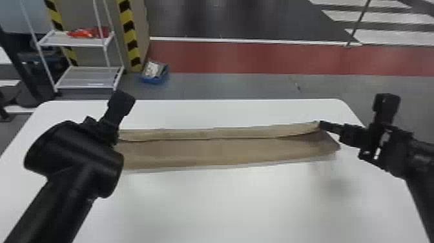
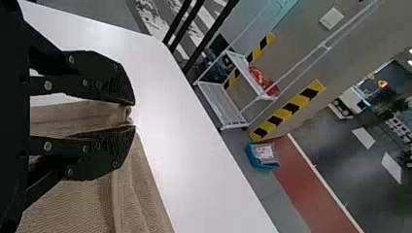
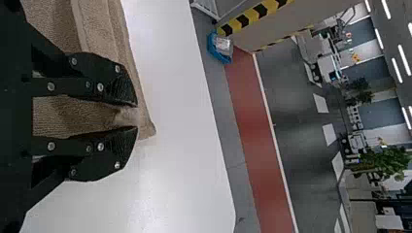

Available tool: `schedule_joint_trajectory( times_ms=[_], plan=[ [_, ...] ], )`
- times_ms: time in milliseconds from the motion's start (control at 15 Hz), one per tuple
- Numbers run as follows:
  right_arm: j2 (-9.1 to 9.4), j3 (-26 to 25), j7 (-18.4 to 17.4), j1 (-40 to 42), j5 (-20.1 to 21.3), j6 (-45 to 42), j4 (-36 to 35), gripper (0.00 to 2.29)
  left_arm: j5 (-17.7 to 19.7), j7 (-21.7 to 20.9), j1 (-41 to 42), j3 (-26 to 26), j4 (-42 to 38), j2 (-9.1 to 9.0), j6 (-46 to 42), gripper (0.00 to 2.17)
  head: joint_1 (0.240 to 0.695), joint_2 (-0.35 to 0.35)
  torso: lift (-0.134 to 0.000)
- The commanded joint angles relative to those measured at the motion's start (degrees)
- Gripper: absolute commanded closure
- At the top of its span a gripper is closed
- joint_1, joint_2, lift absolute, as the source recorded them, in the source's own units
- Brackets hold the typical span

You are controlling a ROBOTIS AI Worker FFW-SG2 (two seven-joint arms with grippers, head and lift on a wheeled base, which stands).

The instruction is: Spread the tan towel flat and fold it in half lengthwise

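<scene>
- Left arm, black: rising from near left, slanted toward the far side.
- Left gripper: two flat fingers, parted.
- Right arm, black: at right, bent leftward.
- Right gripper: pointing left, fingers parted.

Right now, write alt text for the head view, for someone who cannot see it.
A tan towel lies as a long strip across a white table, a narrower band along its far side. The right gripper is at its far right corner; the left arm hides its left end. Beyond stands a white shelf.
</scene>
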Motion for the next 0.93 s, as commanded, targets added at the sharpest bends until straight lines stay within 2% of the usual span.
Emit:
schedule_joint_trajectory(
  times_ms=[0,67,200,333,400,533,600,867],
  plan=[
    [0.12,-0.15,-0.55,0.07,-5.41,-11.32,4.30,0.02,0.94,2.99,0.20,-0.04,2.48,-0.40,-8.46,0.01,0.695,-0.074,-0.128],
    [0.04,-0.15,-1.69,0.60,-7.08,-12.55,4.57,0.03,0.94,4.31,0.64,0.05,2.65,-0.40,-9.34,0.02,0.694,-0.079,-0.128],
    [-0.31,-0.42,-1.69,2.18,-7.17,-15.01,4.30,0.03,0.94,5.19,2.58,1.19,2.13,-0.22,-10.40,0.04,0.676,-0.088,-0.128],
    [-1.28,-0.85,-1.34,3.85,-7.79,-15.01,3.25,0.03,1.02,4.75,5.48,3.12,-0.16,0.22,-10.40,0.04,0.681,-0.093,-0.128],
    [-2.51,-1.29,-1.25,4.03,-7.96,-14.13,3.43,0.04,1.81,4.31,6.44,4.09,-0.42,0.66,-10.57,0.04,0.688,-0.094,-0.128],
    [-3.39,-2.09,0.33,5.26,-7.88,-13.78,3.07,0.07,1.90,4.22,7.68,5.06,-1.13,1.27,-10.57,0.04,0.695,-0.097,-0.128],
    [-3.92,-2.44,1.03,6.66,-7.88,-13.25,1.49,0.10,3.40,3.96,8.82,6.38,-2.27,1.71,-10.92,0.04,0.695,-0.101,-0.128],
    [-4.09,-4.72,2.09,10.53,-8.14,-13.25,-1.58,0.13,10.69,1.06,10.84,10.51,-5.96,2.76,-12.16,0.04,0.695,-0.101,-0.128]
  ],
)
